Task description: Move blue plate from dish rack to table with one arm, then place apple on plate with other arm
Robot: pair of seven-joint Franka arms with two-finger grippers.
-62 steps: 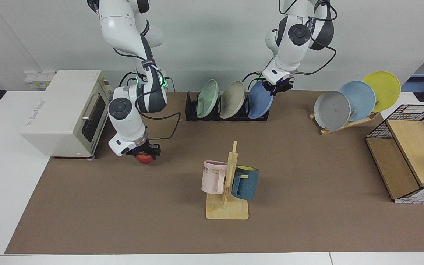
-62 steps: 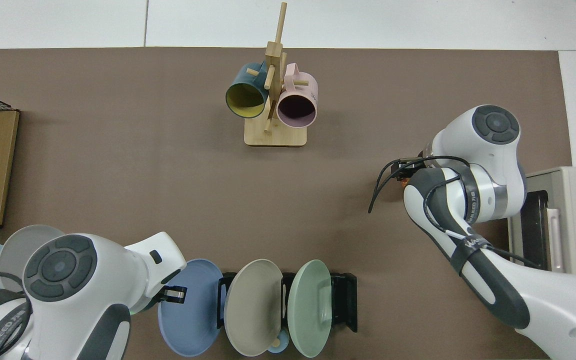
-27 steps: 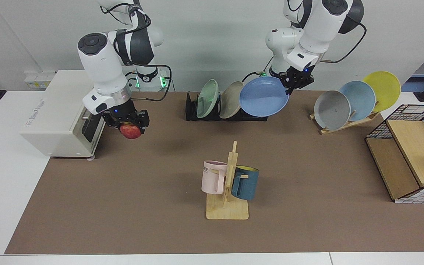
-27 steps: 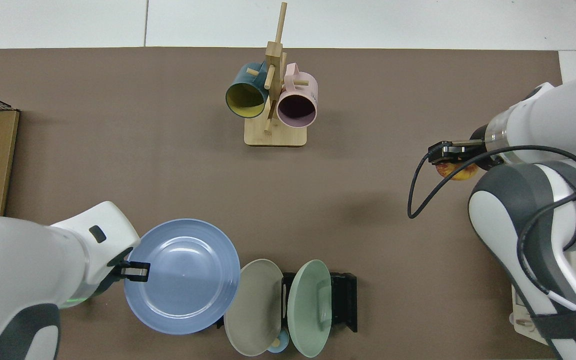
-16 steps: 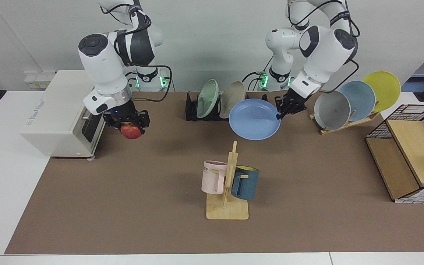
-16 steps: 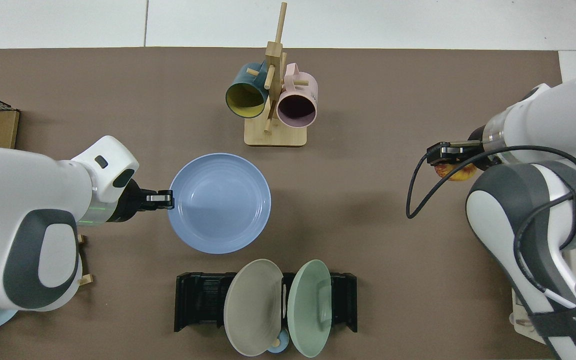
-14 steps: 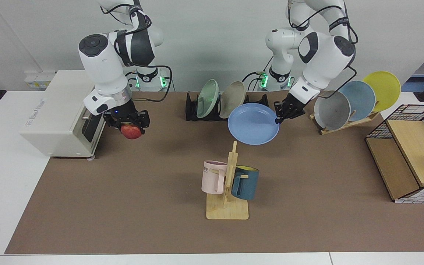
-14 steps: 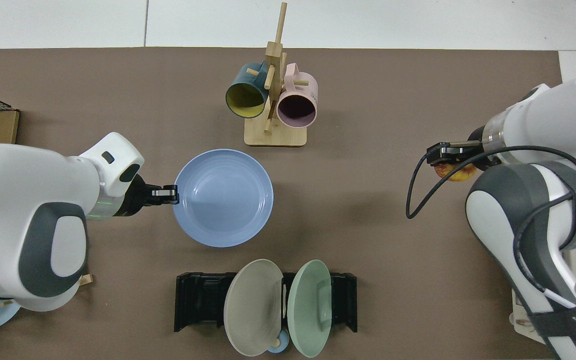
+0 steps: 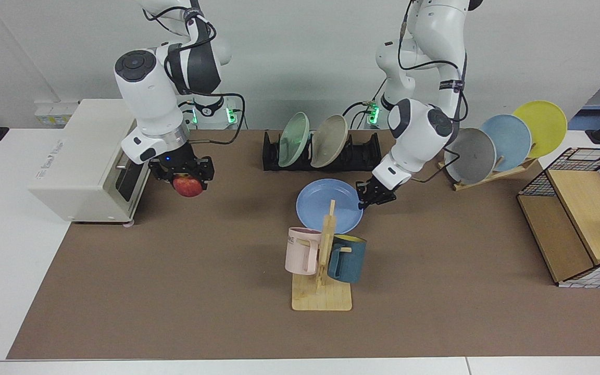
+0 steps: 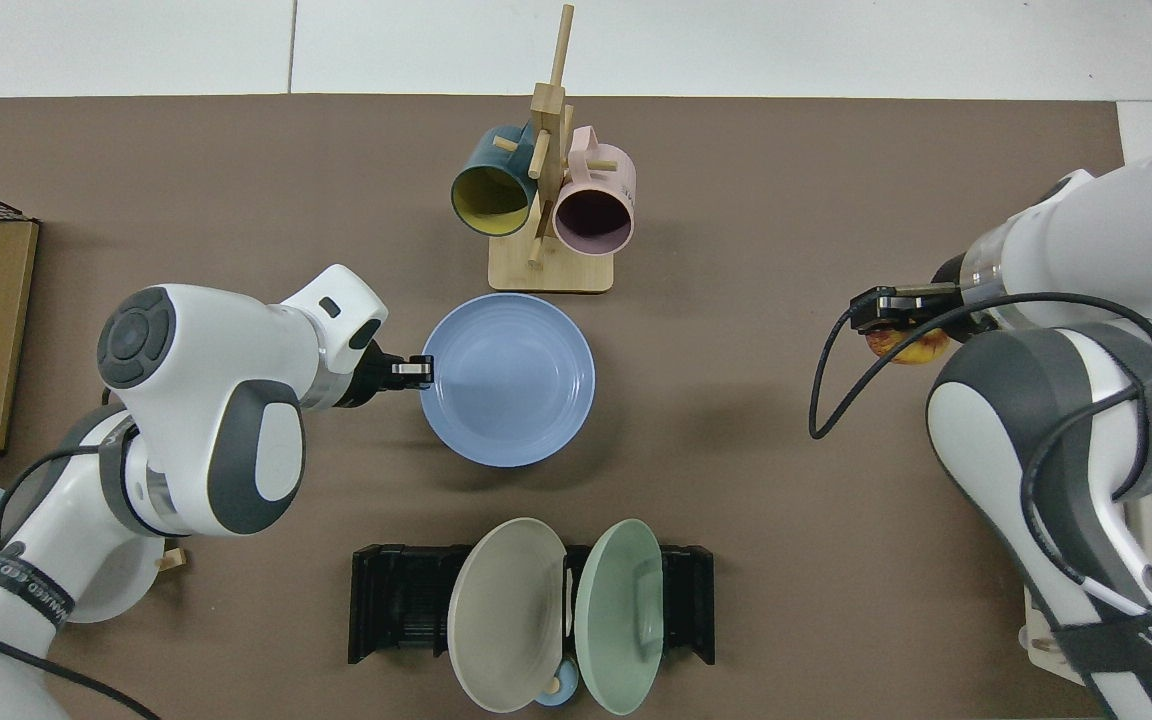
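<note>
Blue plate (image 9: 326,204) in left claw (image 9: 366,200), apple (image 9: 188,186) in right claw (image 9: 184,174).

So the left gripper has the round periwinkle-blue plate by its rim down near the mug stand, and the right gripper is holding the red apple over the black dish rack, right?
Not quite. The right gripper holds the red apple beside the white toaster oven, well clear of the black dish rack, as the facing view shows. The left gripper does grip the periwinkle-blue plate by its rim.

Blue plate (image 9: 326,204) between dish rack (image 9: 362,154) and mug stand (image 9: 322,291), apple (image 9: 188,186) beside oven (image 9: 86,159)
</note>
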